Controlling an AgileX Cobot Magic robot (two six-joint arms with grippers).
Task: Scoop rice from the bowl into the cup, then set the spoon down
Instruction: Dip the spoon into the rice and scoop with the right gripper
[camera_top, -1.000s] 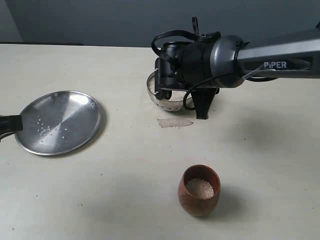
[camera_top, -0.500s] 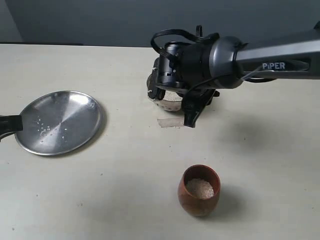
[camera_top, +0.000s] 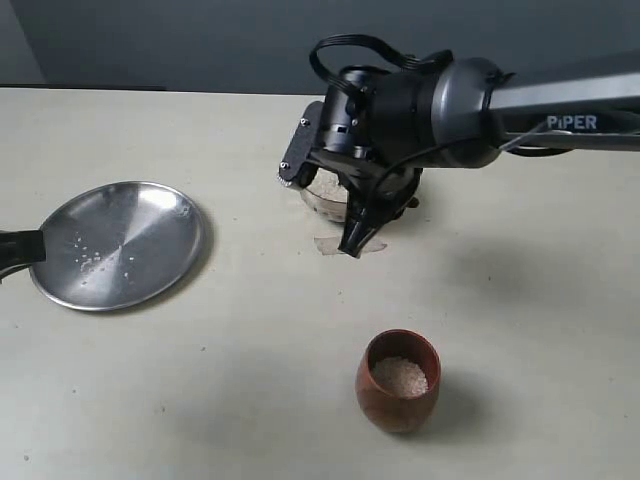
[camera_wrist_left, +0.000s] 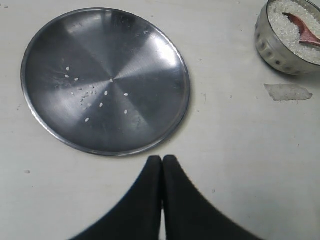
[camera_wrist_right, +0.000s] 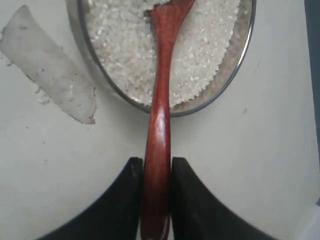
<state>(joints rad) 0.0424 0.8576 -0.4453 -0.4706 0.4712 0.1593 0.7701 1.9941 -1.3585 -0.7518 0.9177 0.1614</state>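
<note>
1. the cup (camera_top: 398, 400) stands nearest on the bench (camera_top: 220, 400), holding some rice (camera_top: 399, 375).
2. at the left, the left end effector (camera_wrist_left: 162, 161) is pressed together, empty, beside the plate (camera_wrist_left: 145, 50).
3. farthest, the right end effector (camera_wrist_right: 156, 167) pinches the spoon (camera_wrist_right: 160, 100) by its handle, its tip in the bowl (camera_wrist_left: 272, 50) of rice.

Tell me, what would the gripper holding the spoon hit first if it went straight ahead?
Probably the near rim of the bowl, since the right gripper points along the spoon into the rice; its height above the rim is unclear.

A lab-style test bench: bare pale table (camera_top: 150, 400), plain grey backdrop (camera_top: 150, 40).
</note>
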